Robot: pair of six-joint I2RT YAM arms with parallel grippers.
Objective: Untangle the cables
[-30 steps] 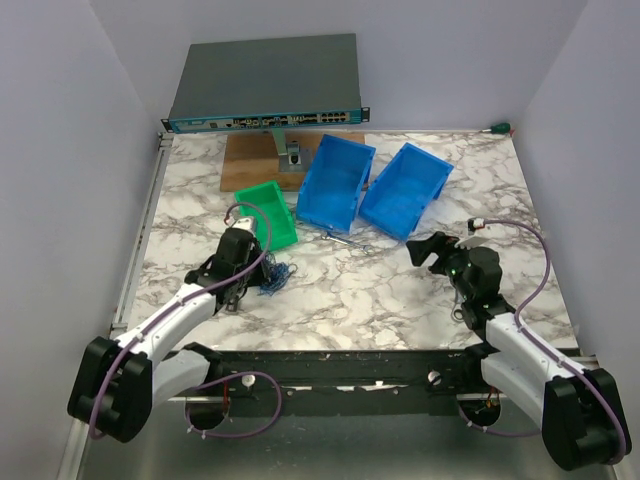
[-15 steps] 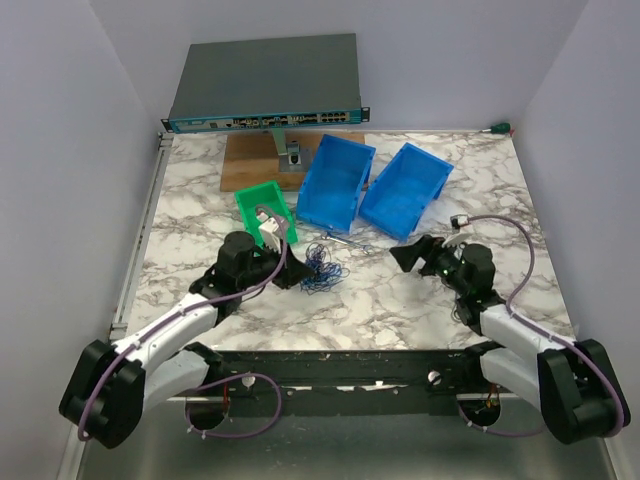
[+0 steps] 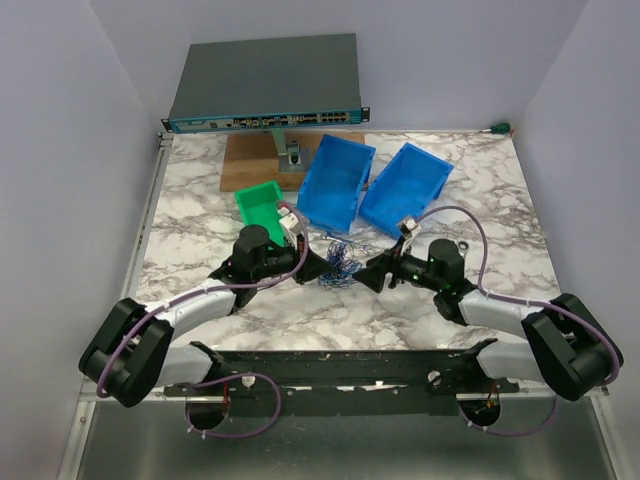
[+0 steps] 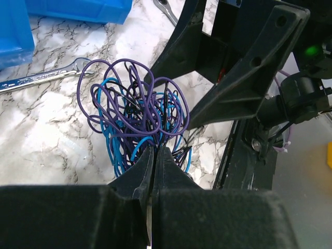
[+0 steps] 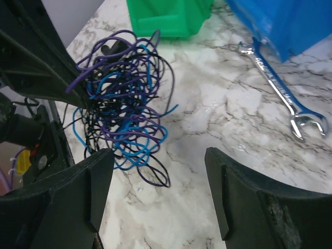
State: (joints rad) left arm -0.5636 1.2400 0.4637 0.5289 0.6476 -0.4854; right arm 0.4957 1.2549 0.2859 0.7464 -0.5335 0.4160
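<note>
We are pinching the cables with our left gripper, its fingers pressed together on a few strands at the tangle's edge; that is anchoring the clump at mid-table, near the wrench; we are starting to close our right gripper on the tangle, probably to take an opposite loop and draw the wires apart.

Lit brightly and evenly from overhead, casting only soft, short shadows on the marble table. Sharp throughout the top view; crisp on the cables in both wrist views, yet soft and nearly black on the left gripper close to the lens. Glinting faintly off the wrench.
</note>
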